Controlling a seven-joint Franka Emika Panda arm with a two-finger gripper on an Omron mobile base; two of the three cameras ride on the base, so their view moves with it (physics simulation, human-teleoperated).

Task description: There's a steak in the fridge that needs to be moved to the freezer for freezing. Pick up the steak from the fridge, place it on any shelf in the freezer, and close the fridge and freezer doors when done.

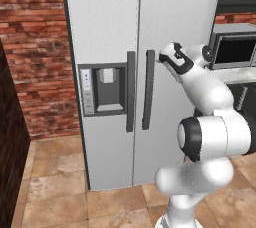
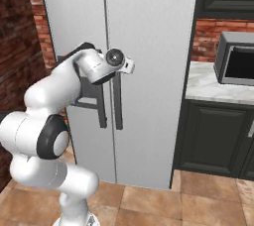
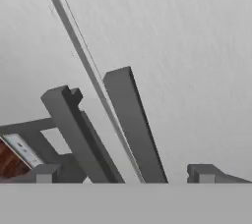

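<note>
hovering: hand spread, near the fridge handle
doors: fridge and freezer both closed
steak: behind doors, hidden

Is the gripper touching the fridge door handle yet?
Apart. In the hand view, the fingers sit spread either side of the fridge door handle, with bare door showing between; the gripper is open.

Closed fridge and freezer doors, seen close up.
Two dark bar handles flank the door seam; the hand has fingertips apart.
</note>
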